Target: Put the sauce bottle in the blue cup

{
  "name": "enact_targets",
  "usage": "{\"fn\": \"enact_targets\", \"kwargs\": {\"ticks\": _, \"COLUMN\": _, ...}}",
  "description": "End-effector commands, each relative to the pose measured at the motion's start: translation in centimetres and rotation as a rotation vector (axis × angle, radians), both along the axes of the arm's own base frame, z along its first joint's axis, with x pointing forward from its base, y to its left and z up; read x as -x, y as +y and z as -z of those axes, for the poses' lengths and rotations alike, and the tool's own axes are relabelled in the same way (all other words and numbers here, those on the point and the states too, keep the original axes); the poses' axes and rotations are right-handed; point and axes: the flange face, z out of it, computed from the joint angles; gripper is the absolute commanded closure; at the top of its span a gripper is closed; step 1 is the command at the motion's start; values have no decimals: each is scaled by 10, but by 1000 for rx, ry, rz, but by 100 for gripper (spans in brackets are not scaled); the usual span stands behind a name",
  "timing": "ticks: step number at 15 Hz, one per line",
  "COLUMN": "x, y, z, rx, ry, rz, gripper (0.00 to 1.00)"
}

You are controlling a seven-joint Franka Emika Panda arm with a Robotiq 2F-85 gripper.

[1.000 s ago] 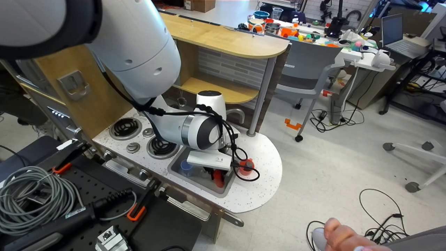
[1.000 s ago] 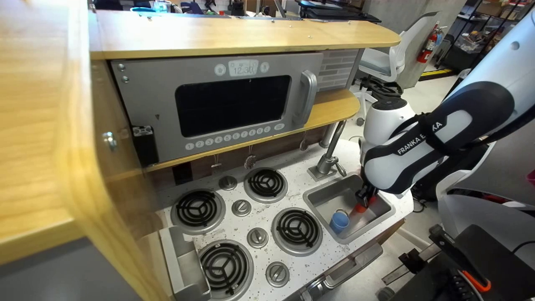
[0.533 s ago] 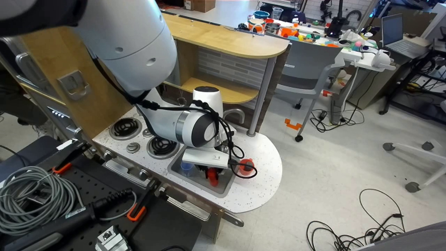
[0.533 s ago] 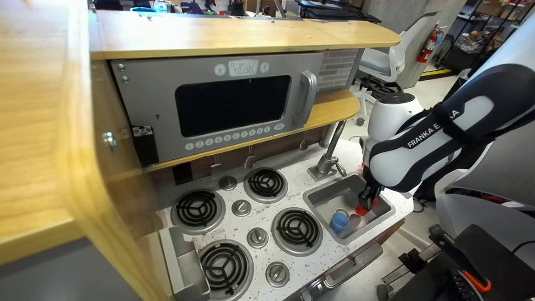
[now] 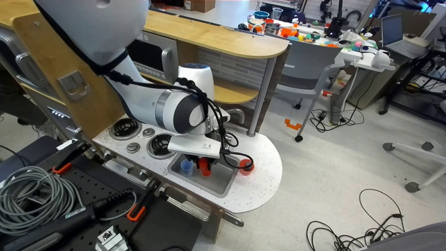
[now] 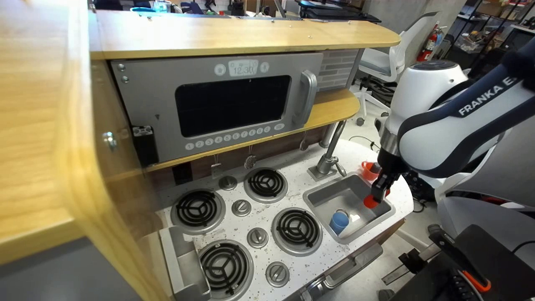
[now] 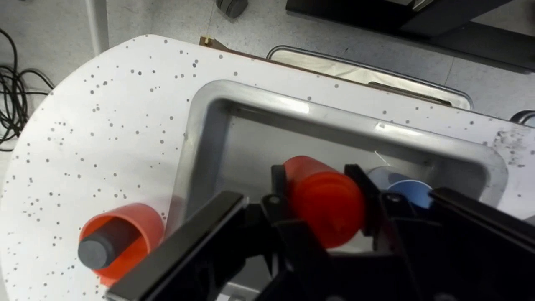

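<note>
Between fingers (image 7: 278, 180), sauce bottle (image 7: 328, 205); wrist view obscures blue cup (image 7: 413, 193) most.

The red sauce bottle (image 7: 328, 205) is held aloft near the blue cup (image 6: 339, 223).

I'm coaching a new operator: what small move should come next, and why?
Probably shift the sauce bottle sideways until it is over the blue cup: the gripper holds the bottle, but both exterior views show a gap between bottle and cup.

Counter (image 7: 125, 167) — red cup (image 7: 133, 253) atop; sink (image 7: 342, 121) inset.
</note>
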Motion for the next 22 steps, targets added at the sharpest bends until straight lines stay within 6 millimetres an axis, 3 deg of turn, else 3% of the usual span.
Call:
{"fn": "enact_targets", "kwargs": {"ticks": 1, "x": 14, "y": 8, "z": -37, "rx": -33, "ry": -54, "rz": -17, "gripper": 87}}
{"fn": "enact_targets", "kwargs": {"ticks": 3, "x": 16, "y": 14, "z": -44, "rx": -52, "ry": -64, "rz": -39, "gripper": 87}}
{"fn": "enact_targets", "kwargs": {"ticks": 6, "x": 16, "y": 27, "z": -38, "rx": -76, "ry": -49, "rz": -79, "gripper": 87}}
{"fn": "enact_targets", "kwargs": {"ticks": 13, "x": 11, "y": 52, "z": -16, "rx": -105, "ry": 8, "rz": -219, "gripper": 87}}
{"fn": "enact_targets", "kwargs": {"ticks": 22, "x": -3, "y": 83, "z": 22, "rx": -23, "ry": 41, "rz": -329, "gripper": 87}}
